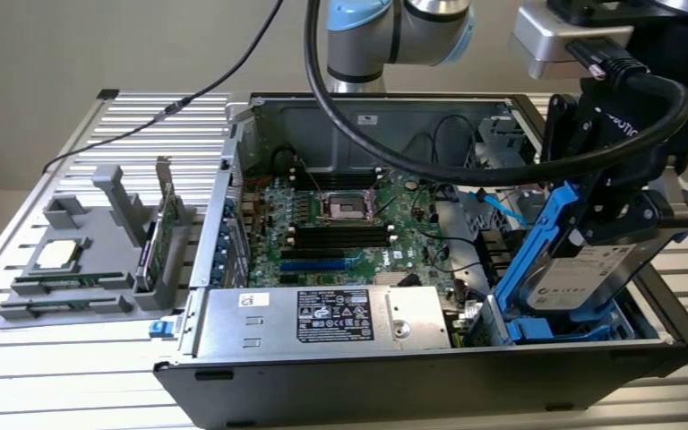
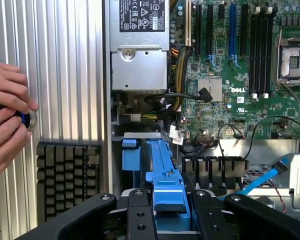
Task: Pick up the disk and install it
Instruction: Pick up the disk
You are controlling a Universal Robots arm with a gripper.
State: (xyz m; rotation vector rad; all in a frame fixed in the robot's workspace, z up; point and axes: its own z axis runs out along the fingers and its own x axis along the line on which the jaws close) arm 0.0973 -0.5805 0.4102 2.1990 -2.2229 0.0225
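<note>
Your pincer grips the disk by its blue carrier, lower right of the exterior frame, disk hanging below it, long axis steeply tilted, lower end down inside the computer case.

Silver-grey metal disk with white printed label and bright blue plastic frame, matte black tool, green motherboard, ribbed silver aluminium tabletop

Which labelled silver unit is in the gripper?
The disk, framed in blue, tilted at the exterior view's right; the larger box lies flat in the case, away from the gripper.
</note>
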